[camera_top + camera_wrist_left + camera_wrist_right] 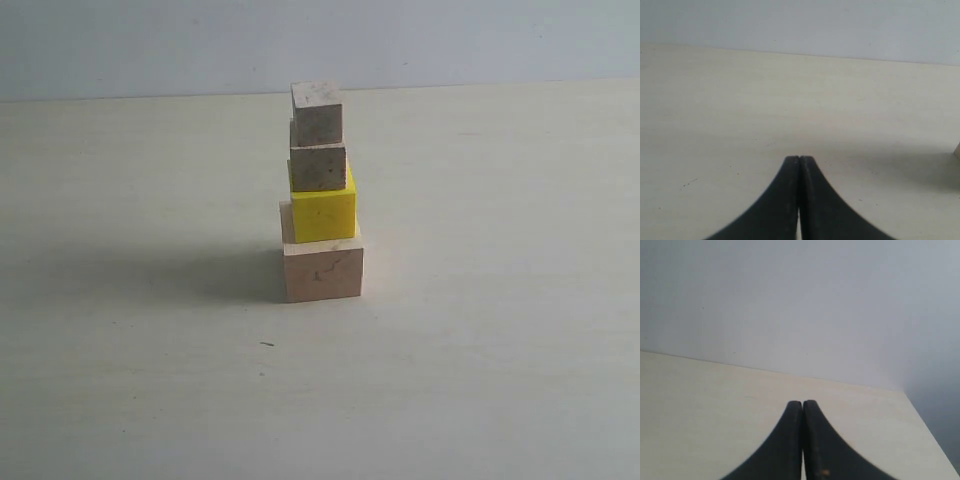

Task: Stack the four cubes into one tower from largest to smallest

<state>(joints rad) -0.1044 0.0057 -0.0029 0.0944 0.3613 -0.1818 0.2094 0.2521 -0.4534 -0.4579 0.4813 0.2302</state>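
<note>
In the exterior view the four cubes stand as one tower mid-table. The large pale pinkish cube (pixel 322 268) is at the bottom, the yellow cube (pixel 323 210) on it, a small wooden cube (pixel 318 166) above, and another small wooden cube (pixel 317 112) on top, both turned slightly. No arm shows in that view. My left gripper (pixel 799 158) is shut on nothing over bare table; a sliver of a cube (pixel 957 150) shows at the frame's edge. My right gripper (pixel 802 402) is shut and empty, facing the wall.
The pale wooden table (pixel 480 350) stretches around the tower, whose shadow falls to its left. A grey wall (pixel 800 305) stands behind the table's far edge, and the table's side edge (pixel 925 425) shows in the right wrist view.
</note>
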